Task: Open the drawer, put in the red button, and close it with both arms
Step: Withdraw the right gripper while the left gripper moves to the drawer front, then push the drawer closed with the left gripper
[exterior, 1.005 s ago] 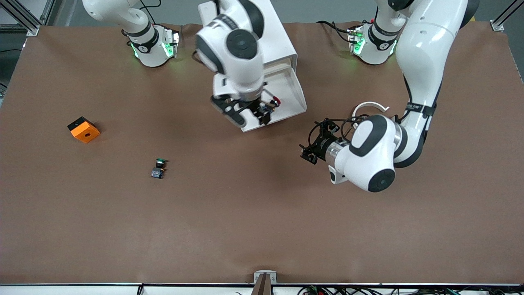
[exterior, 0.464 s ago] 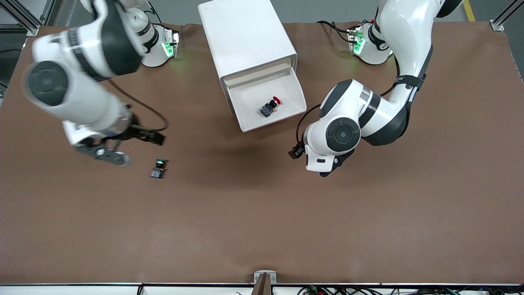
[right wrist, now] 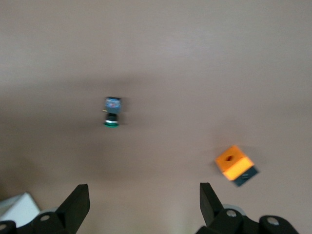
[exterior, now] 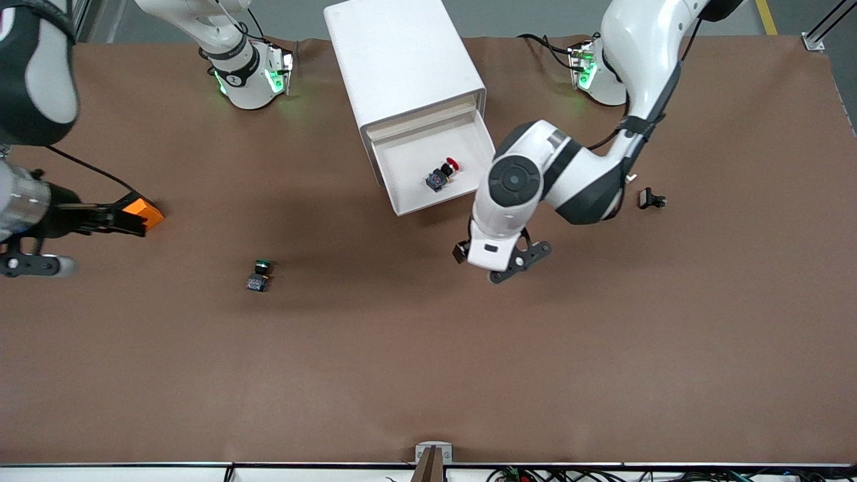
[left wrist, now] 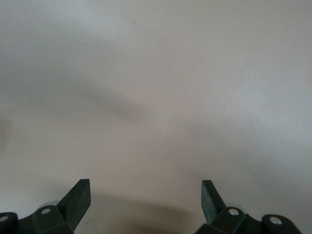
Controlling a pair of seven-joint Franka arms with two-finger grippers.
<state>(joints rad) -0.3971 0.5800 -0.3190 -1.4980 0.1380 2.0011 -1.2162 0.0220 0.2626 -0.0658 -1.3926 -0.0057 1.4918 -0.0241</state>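
The red button point(exterior: 442, 175) is seen lying in the pulled-out drawer point(exterior: 408, 198). The left gripper point(left wrist: 145, 202) is held spread wide and empty over bare surface point(exterior: 428, 348) just beside the drawer; the right gripper point(right wrist: 144, 204), equally spread and empty, is held above the orange block point(exterior: 144, 211).

A robotics laboratory: two white robot arms point(exterior: 569, 181) are bolted at green-lit bases point(exterior: 251, 80) to a wide brown-covered table point(exterior: 428, 361), framed by aluminium rails point(exterior: 40, 30), with bundled cables point(exterior: 602, 474) running along the table's near edge.
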